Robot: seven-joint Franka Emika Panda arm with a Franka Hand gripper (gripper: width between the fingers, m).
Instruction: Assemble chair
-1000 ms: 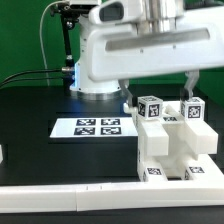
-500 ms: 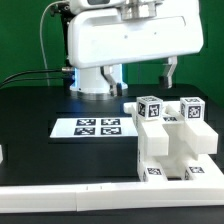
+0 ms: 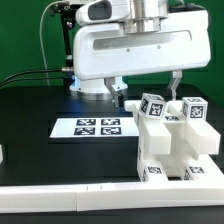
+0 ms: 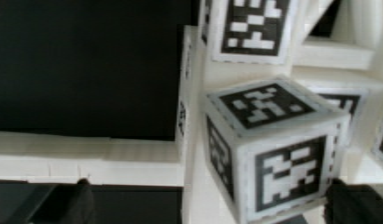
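Observation:
The partly built white chair stands at the exterior view's right, a blocky body with two upright posts that carry marker tags. My gripper hangs open just above it. Its fingers straddle the nearer tagged post with the right one touching it. The second tagged post stands to the right of that. In the wrist view the tagged post fills the space ahead of the open gripper, with dark fingertips far apart on either side. Another tagged chair piece shows beyond it.
The marker board lies flat on the black table to the left of the chair. A long white border rail runs along the front edge. The robot's base and cables stand behind.
The gripper rose clear of the chair half a second ago and has now come back down over the nearer tagged post, a little further left. Its jaws stayed open throughout.

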